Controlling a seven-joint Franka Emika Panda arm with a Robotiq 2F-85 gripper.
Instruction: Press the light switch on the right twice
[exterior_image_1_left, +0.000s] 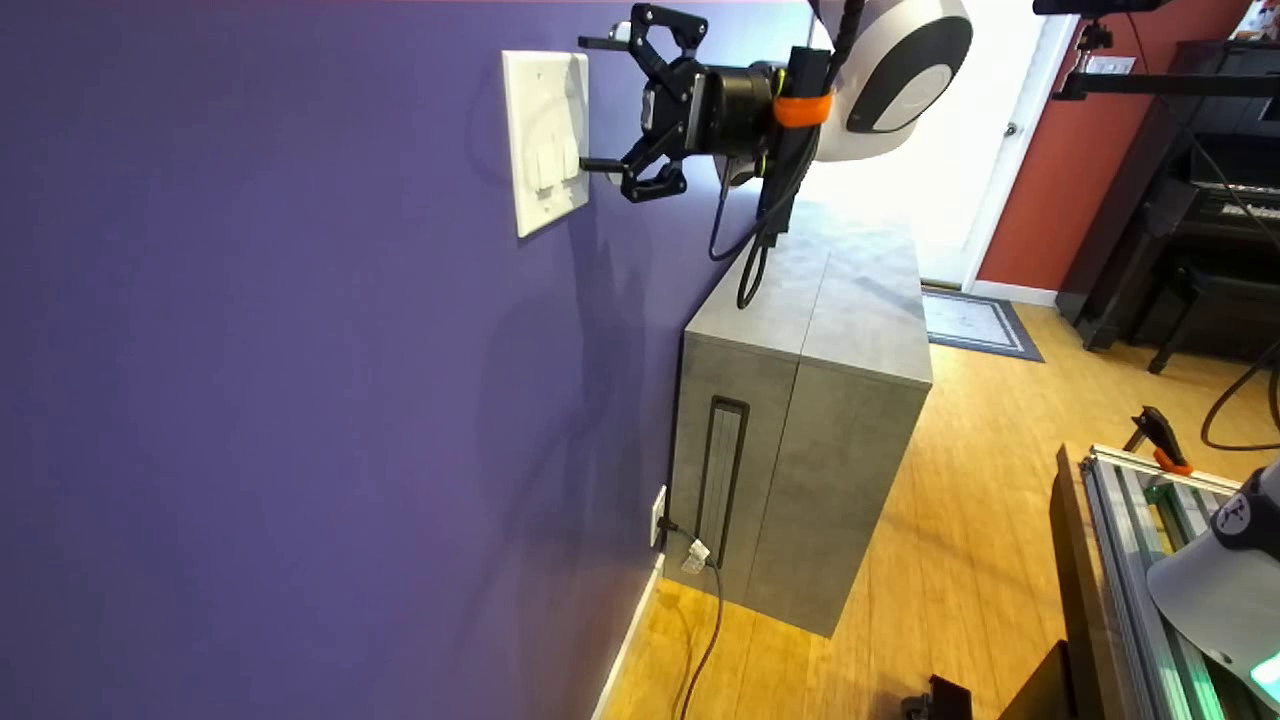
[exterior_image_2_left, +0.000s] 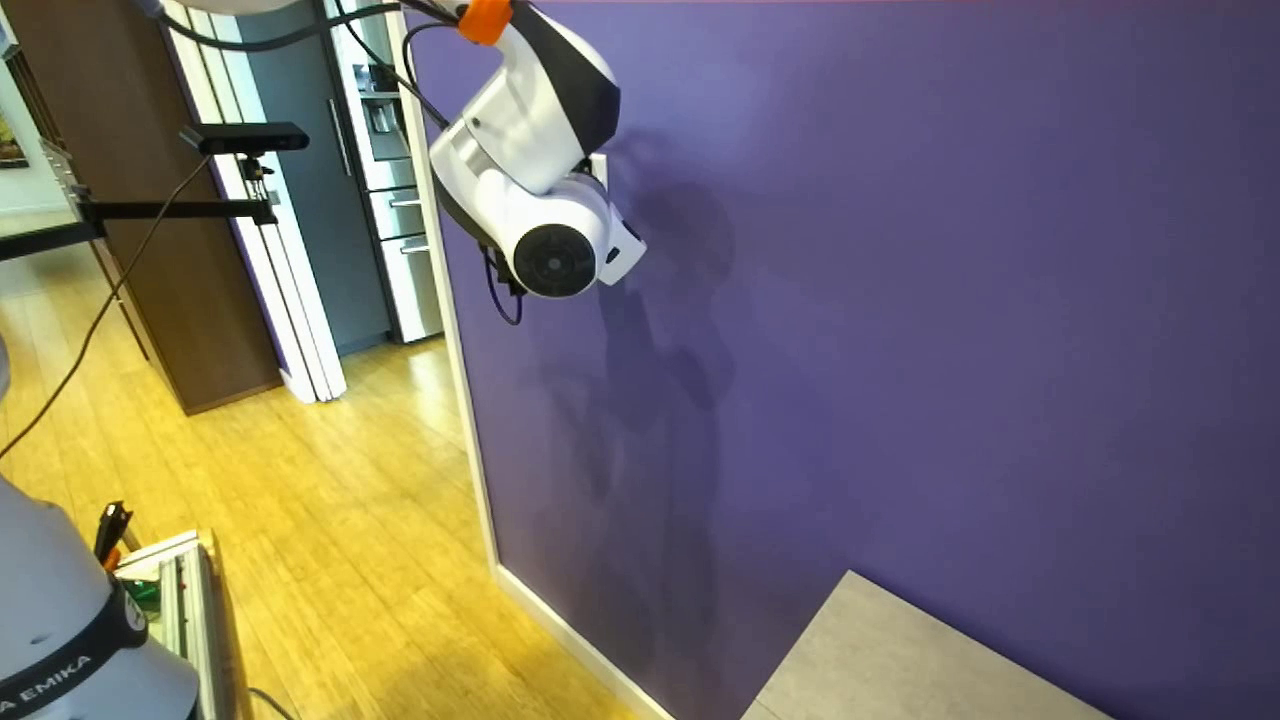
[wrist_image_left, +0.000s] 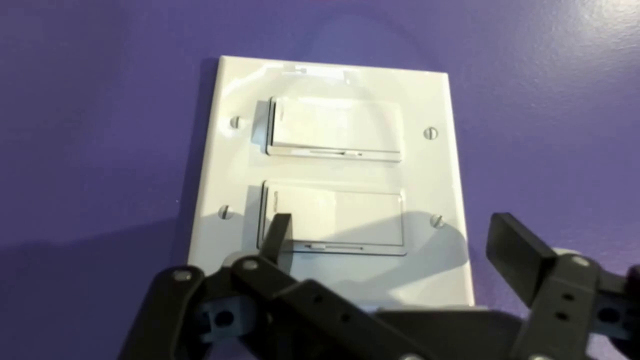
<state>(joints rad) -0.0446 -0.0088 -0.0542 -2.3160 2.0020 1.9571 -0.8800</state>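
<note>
Nearest the lens in the wrist view is your hand (wrist_image_left: 390, 218), its fingers (wrist_image_left: 520, 257) spread wide and gripping nothing. The right-hand light switch (wrist_image_left: 345, 215) lies just ahead of the hand's lower finger (exterior_image_1_left: 600, 165), in the white wall plate (wrist_image_left: 430, 175); whether tip and switch touch, you can't tell. You seem lined up for a press, but which of the two isn't clear. Next, you'd want a short straight push with that finger, a clean release, and a repeat if needed, minding the upper finger against the wall (wrist_image_left: 100, 125).
</note>
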